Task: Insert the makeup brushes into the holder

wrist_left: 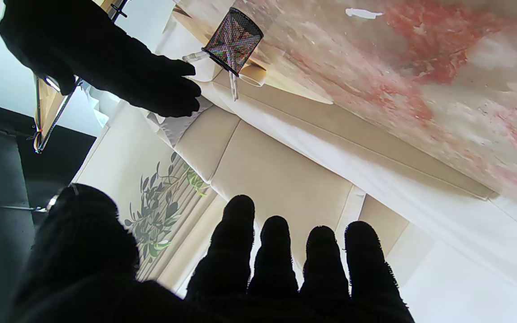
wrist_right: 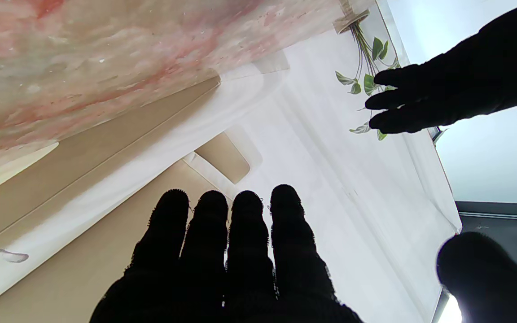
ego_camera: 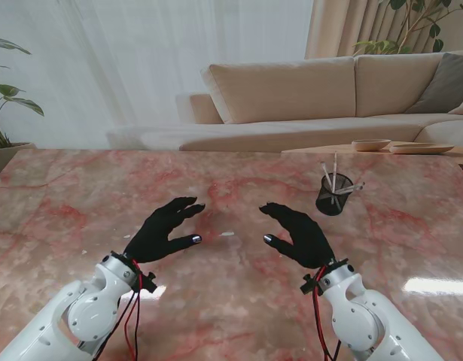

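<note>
The bench (ego_camera: 216,301) looks like polished pink marble, glossy with glare. The holder (ego_camera: 334,194) is black wire mesh. Both robot hands (ego_camera: 165,229) (ego_camera: 299,233) wear matt black knit cloth; the arms (ego_camera: 73,316) are glossy white plastic.

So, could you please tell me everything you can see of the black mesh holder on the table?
The holder is a small round cup of black wire mesh, as it looks, open at the top and standing upright on the pink marble table, to the right and farther from me than the right hand. Several pale, slim brushes already stand in it, leaning outward past the rim. Neither hand touches it; the left hand is farther off.
</note>
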You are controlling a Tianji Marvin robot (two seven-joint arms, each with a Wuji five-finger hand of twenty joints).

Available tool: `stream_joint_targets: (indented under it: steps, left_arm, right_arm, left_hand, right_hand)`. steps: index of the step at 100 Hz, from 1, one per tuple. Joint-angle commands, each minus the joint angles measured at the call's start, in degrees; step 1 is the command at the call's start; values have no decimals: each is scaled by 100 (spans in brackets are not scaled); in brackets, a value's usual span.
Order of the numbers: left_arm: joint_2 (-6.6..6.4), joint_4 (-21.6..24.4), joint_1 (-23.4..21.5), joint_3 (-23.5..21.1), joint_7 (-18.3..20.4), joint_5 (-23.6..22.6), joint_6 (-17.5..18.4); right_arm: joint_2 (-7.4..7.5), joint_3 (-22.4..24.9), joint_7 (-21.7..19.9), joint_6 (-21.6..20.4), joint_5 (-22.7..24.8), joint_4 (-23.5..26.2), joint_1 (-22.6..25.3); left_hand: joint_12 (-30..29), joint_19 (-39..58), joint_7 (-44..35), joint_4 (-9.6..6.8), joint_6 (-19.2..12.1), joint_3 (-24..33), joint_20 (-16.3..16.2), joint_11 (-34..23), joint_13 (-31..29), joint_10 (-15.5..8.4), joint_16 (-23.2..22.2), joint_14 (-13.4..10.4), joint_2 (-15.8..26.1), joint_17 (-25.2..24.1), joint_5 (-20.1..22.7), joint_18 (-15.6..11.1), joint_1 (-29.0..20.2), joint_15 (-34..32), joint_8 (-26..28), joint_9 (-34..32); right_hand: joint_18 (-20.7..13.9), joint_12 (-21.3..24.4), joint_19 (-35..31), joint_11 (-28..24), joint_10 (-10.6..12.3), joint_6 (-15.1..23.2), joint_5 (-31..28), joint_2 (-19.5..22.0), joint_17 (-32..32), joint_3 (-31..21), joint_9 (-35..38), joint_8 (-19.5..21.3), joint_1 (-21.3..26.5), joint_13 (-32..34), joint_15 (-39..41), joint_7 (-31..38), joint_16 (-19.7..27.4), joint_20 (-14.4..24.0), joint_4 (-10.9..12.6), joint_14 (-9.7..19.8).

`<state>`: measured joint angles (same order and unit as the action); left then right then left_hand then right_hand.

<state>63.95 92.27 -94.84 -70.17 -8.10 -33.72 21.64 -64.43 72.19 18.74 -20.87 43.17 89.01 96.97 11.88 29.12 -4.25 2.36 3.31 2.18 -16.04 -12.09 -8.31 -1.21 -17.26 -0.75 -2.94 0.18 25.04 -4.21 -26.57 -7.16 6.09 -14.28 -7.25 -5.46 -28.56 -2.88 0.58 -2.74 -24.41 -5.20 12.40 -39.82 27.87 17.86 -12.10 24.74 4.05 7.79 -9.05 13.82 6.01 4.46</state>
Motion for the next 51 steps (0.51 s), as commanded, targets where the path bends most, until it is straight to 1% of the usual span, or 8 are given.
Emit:
stream_joint_targets:
  steps: [1,19,51]
  left_arm:
    - [26,12,-32,29,-4,11,-45]
    - [33,45,-79,32,-66,-26,-78]
    - [21,114,-115,-3,-17,-46,-123]
  right_arm:
    - [-18,38,-45,-8,-23,63,81]
    - [-10,126,-104,-76,-26,147,108]
    - [-13,144,-121,-101,-44,164,63]
  left_hand:
    - [-87,213,60,-224,62,-201,-81,83,-46,-70,66,-23,239,-77,-101,-187,167,-70,-97,102]
    - [-86,200,53,-223,72,-198,-59,79,-55,-56,66,-40,237,-91,-79,-192,161,-73,-95,77]
    - [-87,129,45,-221,73,-198,-3,84,-55,-50,69,-59,235,-87,-62,-200,155,-49,-89,58]
  right_hand:
    - [-51,105,94,81,-36,-68,179,137,-42,128,-161,-39,-231,-145,-51,-50,113,-163,167,-54]
    - [-43,106,84,79,-47,-64,161,128,-43,154,-153,-36,-181,-136,-47,-53,110,-160,133,-59]
    - [-34,106,66,73,-44,-60,103,99,-43,162,-123,-19,-84,-134,-48,-25,109,-150,104,-53]
